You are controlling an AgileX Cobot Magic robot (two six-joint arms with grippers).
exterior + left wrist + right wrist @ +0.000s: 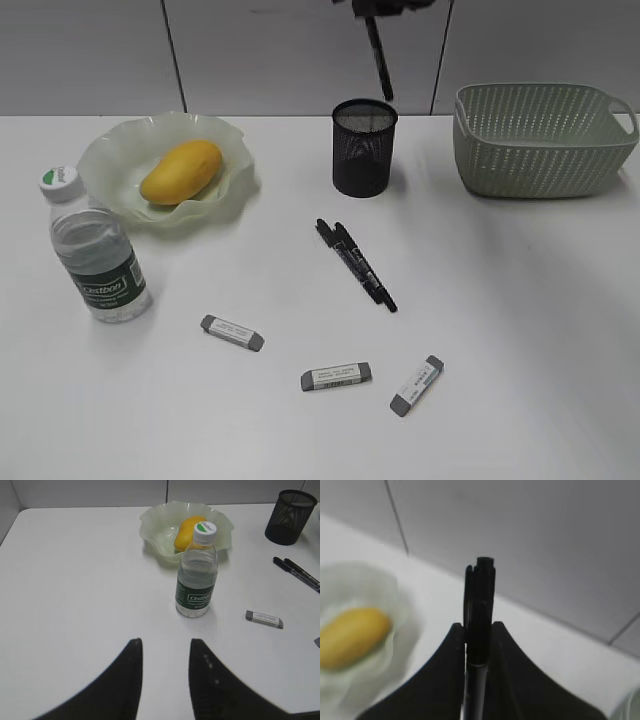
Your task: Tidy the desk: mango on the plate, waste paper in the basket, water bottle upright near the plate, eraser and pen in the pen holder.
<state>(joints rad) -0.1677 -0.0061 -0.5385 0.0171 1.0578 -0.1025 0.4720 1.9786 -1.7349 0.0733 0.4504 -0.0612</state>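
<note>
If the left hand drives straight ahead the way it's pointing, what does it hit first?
Most likely the water bottle, standing upright just beyond the open left hand. Behind it sits the plate holding the mango. Depth is uncertain.

My desk (520, 330), and what sits on it.
Plate (112, 152), upright water bottle (97, 250), pen holder (364, 147), basket (540, 138), two pens (357, 264), three erasers (336, 376).
</note>
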